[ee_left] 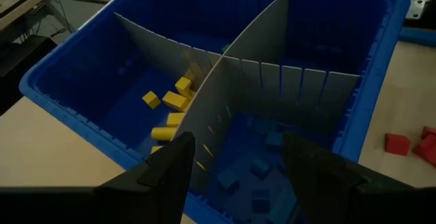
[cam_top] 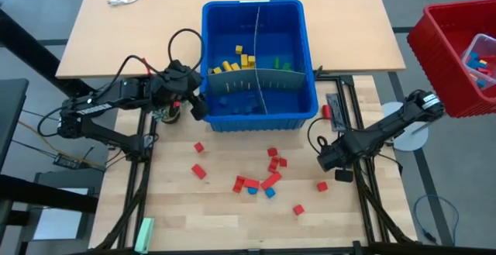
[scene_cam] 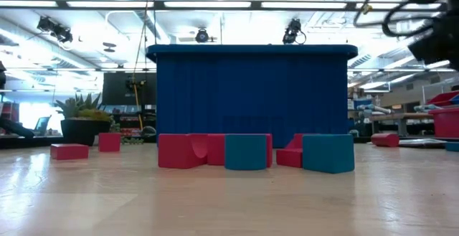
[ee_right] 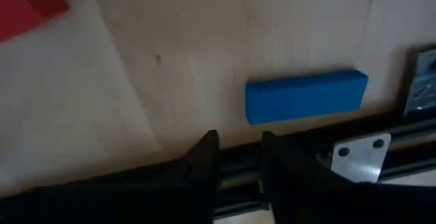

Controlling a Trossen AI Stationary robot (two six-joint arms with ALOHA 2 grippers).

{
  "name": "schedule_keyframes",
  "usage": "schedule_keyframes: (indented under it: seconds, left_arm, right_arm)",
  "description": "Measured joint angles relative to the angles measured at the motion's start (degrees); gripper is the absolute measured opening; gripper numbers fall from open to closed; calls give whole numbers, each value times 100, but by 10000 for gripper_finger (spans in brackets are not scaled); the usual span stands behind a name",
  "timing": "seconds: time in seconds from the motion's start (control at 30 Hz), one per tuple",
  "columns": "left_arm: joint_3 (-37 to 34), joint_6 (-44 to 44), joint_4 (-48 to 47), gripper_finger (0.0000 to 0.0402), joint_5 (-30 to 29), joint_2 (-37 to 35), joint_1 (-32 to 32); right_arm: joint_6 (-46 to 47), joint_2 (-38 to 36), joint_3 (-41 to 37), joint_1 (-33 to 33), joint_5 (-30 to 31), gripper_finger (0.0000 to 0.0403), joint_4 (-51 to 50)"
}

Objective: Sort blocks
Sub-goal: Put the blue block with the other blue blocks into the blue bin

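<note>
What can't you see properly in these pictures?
- Low view: the inside of the blue bin is hidden by its own near wall.
- High view: the red basket is cut off by the right edge.
- High view: the blue blocks inside the bin blend into its floor, too small to count.

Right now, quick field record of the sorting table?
bin: blue bin, grey dividers, four compartments
yellow blocks: far-left compartment
green blocks: far-right compartment
blue blocks: near-left compartment
loose blocks: mostly red, a few blue, on the table in front of the bin
left pincer: open, over the bin's near-left corner
right pincer: empty, low at the table's right edge, beside a blue block
</note>
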Motion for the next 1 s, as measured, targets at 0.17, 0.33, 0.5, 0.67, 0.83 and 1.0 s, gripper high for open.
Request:
schedule_keyframes:
  seconds: [0.17,0.33,0.5,0.67,0.83,1.0]
  left_arm:
    - [0,0,0,232,6,0,0]
    - [0,0,3,232,9,0,0]
    - [0,0,2,232,13,0,0]
    - [0,2,0,232,15,0,0]
    - [0,9,0,232,17,0,0]
    - [2,16,0,232,17,0,0]
  right_arm:
    - [-181,-2,-377,-29,172,34,330]
    - [-143,-2,-706,-183,245,4,685]
    - [-81,43,-882,-344,161,2,922]
    - [555,273,-910,-467,454,1,931]
    - [765,571,-1108,-503,469,1,1119]
    - [768,769,-1151,-497,476,1,1146]
